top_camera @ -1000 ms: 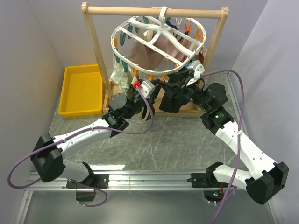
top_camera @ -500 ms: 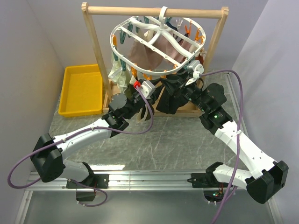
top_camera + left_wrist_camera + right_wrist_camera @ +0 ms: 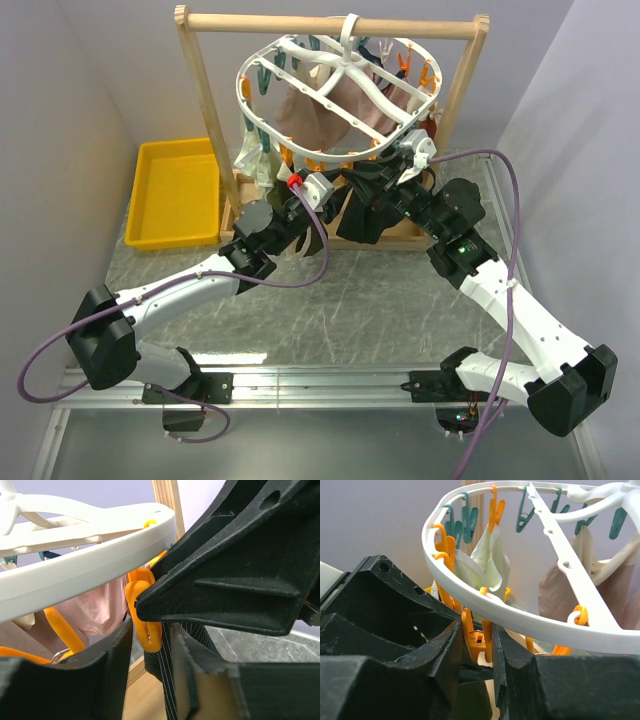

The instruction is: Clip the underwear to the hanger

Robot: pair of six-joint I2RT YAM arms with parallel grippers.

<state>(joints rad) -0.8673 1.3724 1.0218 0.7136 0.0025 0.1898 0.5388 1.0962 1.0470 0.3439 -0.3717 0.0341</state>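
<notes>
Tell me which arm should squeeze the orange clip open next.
Left, probably. The orange clip fills the gap between the fingers of the left hand, just under the rim of the hanger. The right hand is already closed on an orange clip.

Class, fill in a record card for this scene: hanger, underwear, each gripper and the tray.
Hanger: white ring, hooked on the wooden rail, garments clipped on it
Underwear: dark, hangs under the hanger's near rim; cannot tell whether it is clipped
Left gripper: fingers either side of an orange clip; grip unclear
Right gripper: closed on an orange clip
Tray: yellow, left of the rail's frame
</notes>
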